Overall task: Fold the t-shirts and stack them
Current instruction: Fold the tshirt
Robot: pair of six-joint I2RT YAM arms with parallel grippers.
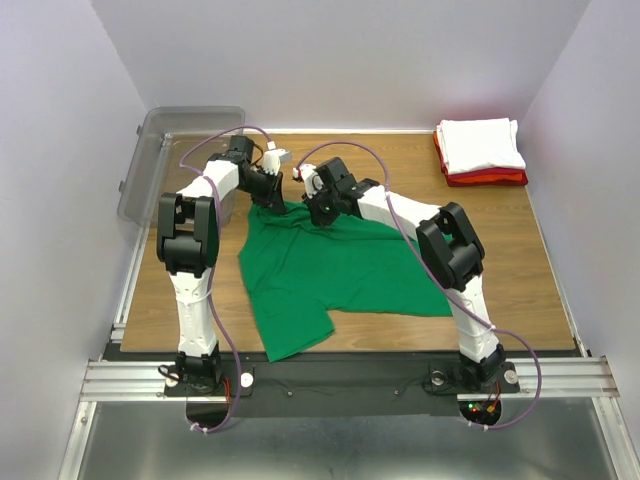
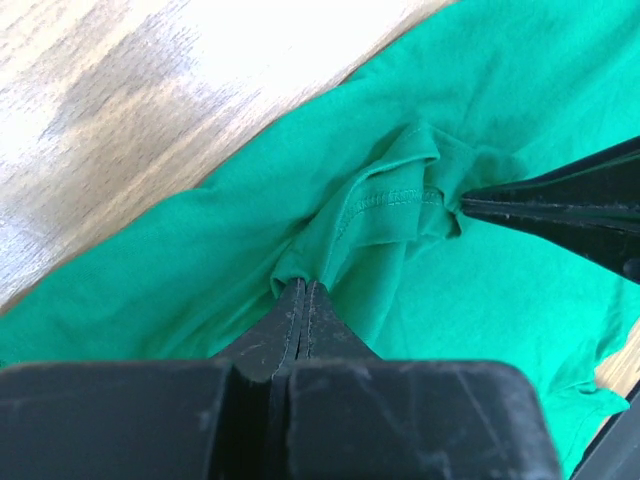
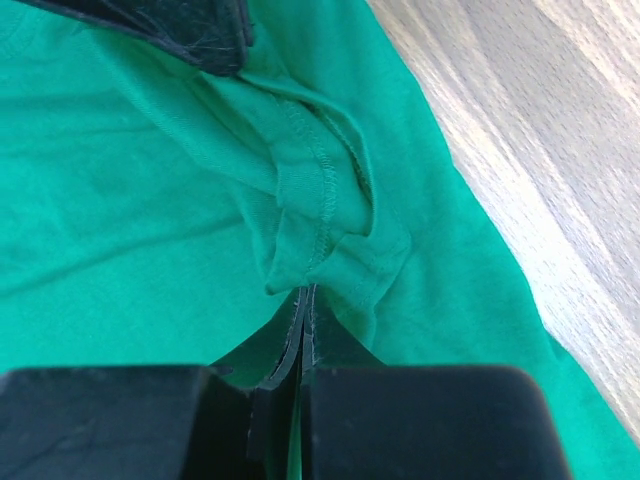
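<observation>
The green t-shirt [image 1: 330,270] lies spread and rumpled in the middle of the table. My left gripper [image 1: 276,203] is shut on a bunched hemmed fold of it [image 2: 375,215] at its far edge. My right gripper [image 1: 318,215] is shut on the same bunch [image 3: 320,215] a little to the right. In the left wrist view my gripper [image 2: 304,285] pinches the cloth, and the right fingers [image 2: 560,205] come in from the right. In the right wrist view my gripper [image 3: 306,293] pinches the cloth. The white t-shirt [image 1: 482,143] lies folded on the folded red t-shirt [image 1: 490,178] at the far right corner.
A clear grey plastic bin [image 1: 170,155] stands at the far left, partly off the wooden table [image 1: 520,260]. White walls close in the sides and back. A metal rail [image 1: 340,375] runs along the near edge by the arm bases.
</observation>
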